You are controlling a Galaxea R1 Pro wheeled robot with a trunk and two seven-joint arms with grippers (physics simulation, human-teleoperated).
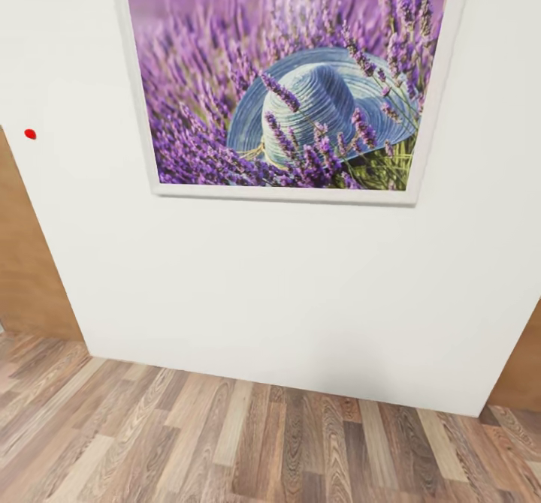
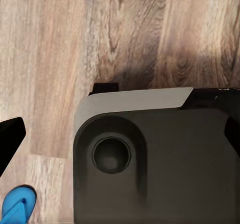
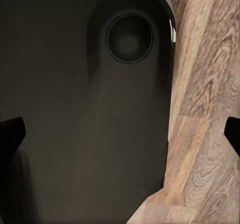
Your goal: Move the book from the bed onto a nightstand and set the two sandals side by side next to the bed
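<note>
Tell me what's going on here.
The robot is between steps, handling nothing. Its head camera faces a white wall with a framed lavender-and-straw-hat picture above wood-plank floor. Both arms hang over its dark base, jaws apart and empty. One bright blue flip-flop sandal lies on the floor beside the base.

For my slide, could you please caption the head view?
Framed lavender-and-hat picture on a white wall above wood-plank floor.
</note>
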